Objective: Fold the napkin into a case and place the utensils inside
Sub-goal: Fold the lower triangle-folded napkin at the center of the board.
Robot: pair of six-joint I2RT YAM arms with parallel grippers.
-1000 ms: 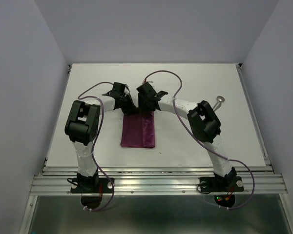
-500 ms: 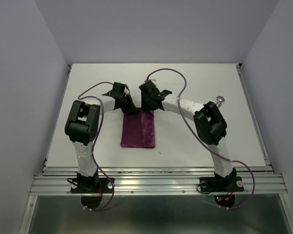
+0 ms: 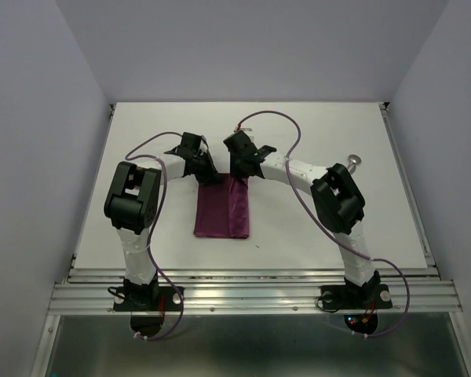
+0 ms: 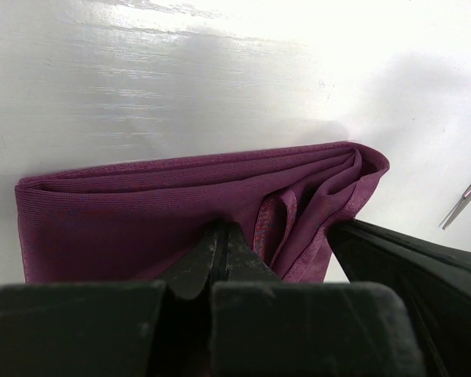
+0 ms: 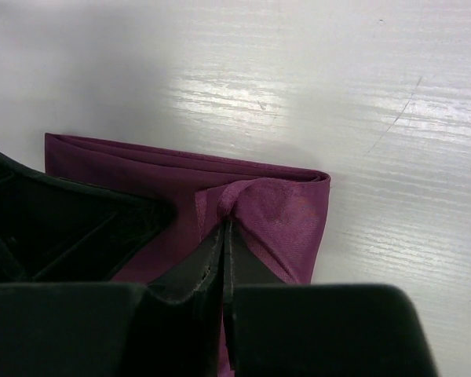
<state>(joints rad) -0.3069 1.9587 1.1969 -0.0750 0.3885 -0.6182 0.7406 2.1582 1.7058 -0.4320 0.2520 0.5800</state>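
The plum-purple napkin (image 3: 222, 210) lies folded as a narrow rectangle in the middle of the table. Both grippers sit at its far end. My left gripper (image 3: 209, 174) is shut on the cloth's top layers near the middle of that end. My right gripper (image 3: 239, 173) is shut on a pinched pleat of the napkin (image 5: 290, 212) near the right corner. The far end gapes in loose layers (image 4: 337, 177). One utensil, a spoon (image 3: 353, 162), lies at the right, partly behind the right arm. A thin silver rod (image 4: 465, 200) shows at the left wrist view's right edge.
The right gripper's black body (image 4: 412, 263) fills the lower right of the left wrist view, close beside the left fingers. The left gripper's body (image 5: 63, 228) crowds the right wrist view's left side. White table (image 3: 298, 236) surrounds the cloth; a raised rail (image 3: 408, 181) runs along its right edge.
My right gripper has shifted slightly towards the napkin's far end and closed, pinching a fold of cloth. The left gripper has stayed shut in place.
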